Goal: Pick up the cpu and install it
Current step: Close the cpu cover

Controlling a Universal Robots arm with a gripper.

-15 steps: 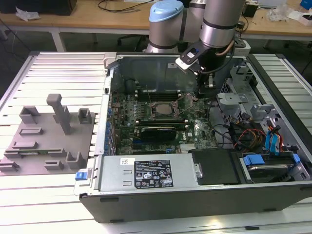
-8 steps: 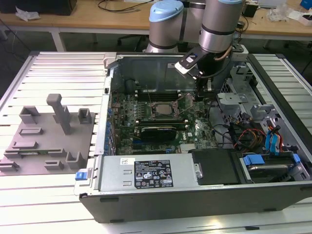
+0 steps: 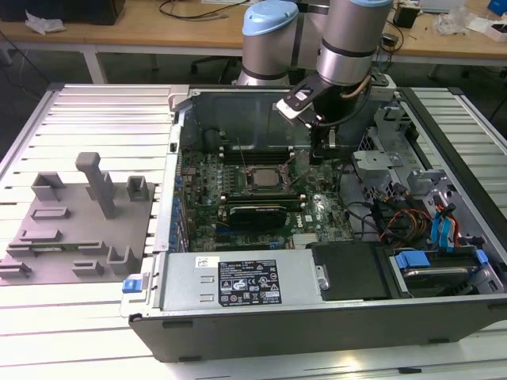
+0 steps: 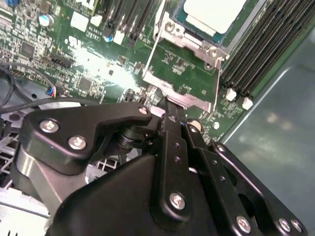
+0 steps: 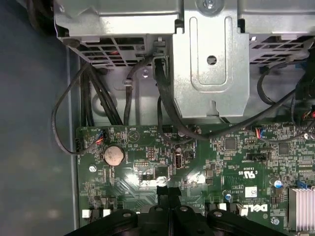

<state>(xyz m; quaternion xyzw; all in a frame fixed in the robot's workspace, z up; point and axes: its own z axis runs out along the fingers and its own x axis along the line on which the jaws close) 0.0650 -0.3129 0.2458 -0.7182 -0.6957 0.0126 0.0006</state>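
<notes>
Resting in the socket [image 4: 189, 42], seemingly seated: the cpu [image 4: 214, 12].

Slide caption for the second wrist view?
Gripper over the motherboard, next to the socket where the silver-topped cpu lies.

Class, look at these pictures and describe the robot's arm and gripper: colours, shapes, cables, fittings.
The arm is built of thick silver-grey cylinders, with a pale blue joint cap and a black band. A black cable loops at the wrist. The gripper is matt black, made of flat linkage plates pinned with silver screws.
</notes>
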